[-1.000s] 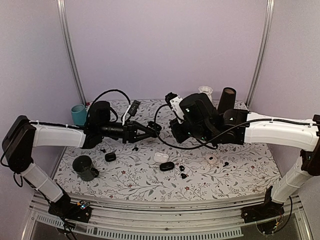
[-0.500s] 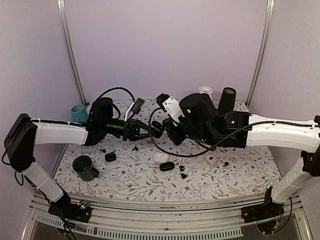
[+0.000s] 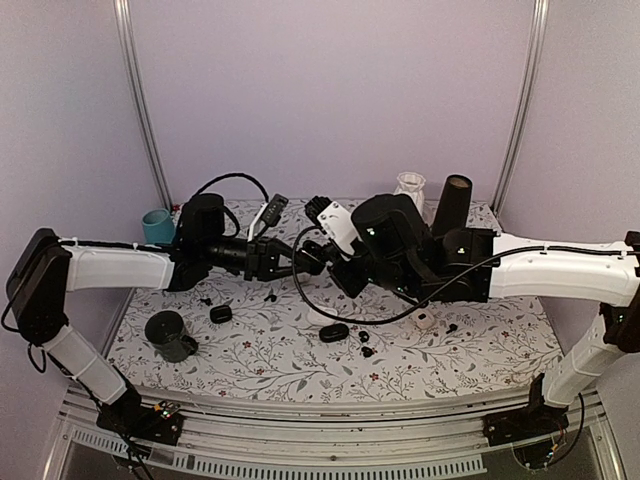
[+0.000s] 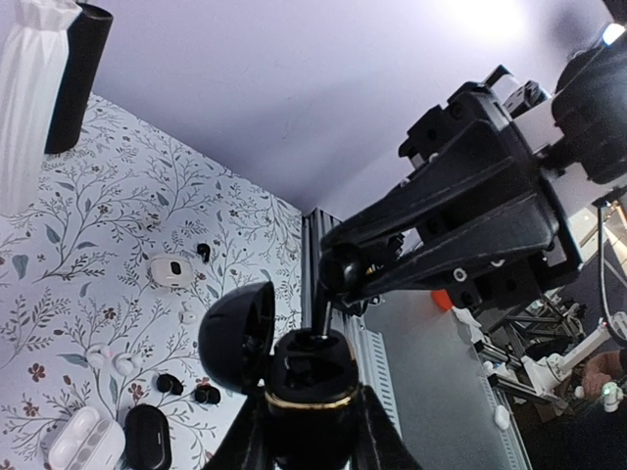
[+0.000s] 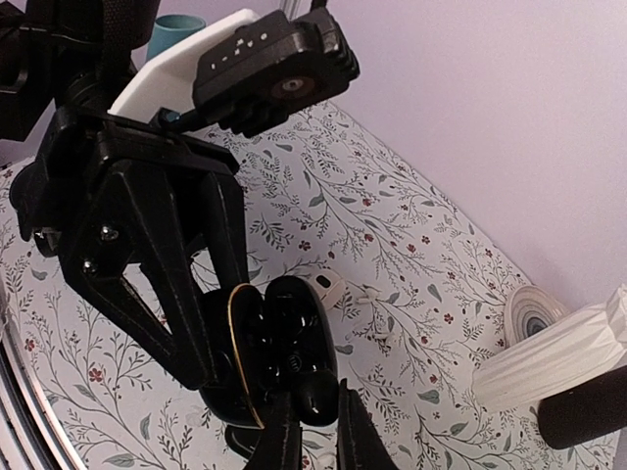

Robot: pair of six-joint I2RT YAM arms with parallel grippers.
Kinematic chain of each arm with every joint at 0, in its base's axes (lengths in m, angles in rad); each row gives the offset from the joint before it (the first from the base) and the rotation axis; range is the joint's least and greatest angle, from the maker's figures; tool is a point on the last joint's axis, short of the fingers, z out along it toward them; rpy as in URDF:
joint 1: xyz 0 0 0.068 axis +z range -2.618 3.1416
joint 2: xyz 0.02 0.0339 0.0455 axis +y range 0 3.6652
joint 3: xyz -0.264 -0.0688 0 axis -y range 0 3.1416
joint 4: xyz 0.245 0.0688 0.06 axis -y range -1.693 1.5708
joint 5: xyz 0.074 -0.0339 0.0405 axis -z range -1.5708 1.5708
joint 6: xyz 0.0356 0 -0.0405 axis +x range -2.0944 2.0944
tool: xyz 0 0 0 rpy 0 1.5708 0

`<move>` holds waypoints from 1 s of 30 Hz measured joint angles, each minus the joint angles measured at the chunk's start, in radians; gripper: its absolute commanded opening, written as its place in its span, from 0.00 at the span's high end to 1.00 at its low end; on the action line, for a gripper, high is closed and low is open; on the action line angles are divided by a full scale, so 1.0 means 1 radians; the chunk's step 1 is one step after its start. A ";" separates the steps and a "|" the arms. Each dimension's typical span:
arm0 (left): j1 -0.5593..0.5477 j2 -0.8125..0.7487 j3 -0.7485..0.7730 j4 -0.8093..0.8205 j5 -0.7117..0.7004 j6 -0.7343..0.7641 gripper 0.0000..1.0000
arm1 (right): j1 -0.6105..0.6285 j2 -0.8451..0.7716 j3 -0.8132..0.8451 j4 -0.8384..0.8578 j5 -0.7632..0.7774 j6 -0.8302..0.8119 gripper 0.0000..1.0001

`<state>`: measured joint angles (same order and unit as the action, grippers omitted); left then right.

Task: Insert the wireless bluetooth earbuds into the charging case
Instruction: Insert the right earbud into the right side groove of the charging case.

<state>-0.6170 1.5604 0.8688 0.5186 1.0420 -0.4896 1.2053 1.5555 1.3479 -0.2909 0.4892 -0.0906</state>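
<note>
My left gripper [image 4: 312,416] is shut on a black charging case [image 4: 312,387] with a gold rim, held in the air with its lid [image 4: 238,331] swung open. My right gripper [image 5: 315,423] is shut on a black stemmed earbud [image 5: 315,397]. In the left wrist view the earbud [image 4: 339,270] hangs just above the case, and its stem tip reaches into one socket. In the top view both grippers meet above the table's middle, the left gripper [image 3: 296,262] facing the right gripper [image 3: 325,262]. More loose black earbuds [image 4: 168,384] lie on the floral table.
On the table lie a shut black case [image 3: 334,332], a small black case [image 3: 221,314], a white case [image 3: 425,320] and an open white case [image 4: 83,441]. A dark cup [image 3: 168,335] and teal cup [image 3: 156,228] stand left; a white vase [image 3: 410,190] and black cylinder [image 3: 452,205] stand behind.
My right arm has swung left with the earbud until it meets the case in the left gripper. The left gripper has shifted slightly right and kept its hold.
</note>
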 measured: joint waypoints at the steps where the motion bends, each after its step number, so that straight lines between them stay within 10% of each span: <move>1: -0.001 -0.003 0.000 0.000 0.000 -0.001 1.00 | 0.000 0.003 0.000 0.000 0.005 -0.002 0.92; 30: -0.023 -0.080 -0.017 -0.060 -0.072 0.097 1.00 | 0.025 0.009 -0.001 0.022 0.013 -0.067 0.92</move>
<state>-0.6403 1.4799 0.8520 0.4591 0.9695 -0.3923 1.2304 1.5642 1.3472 -0.2687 0.5026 -0.1577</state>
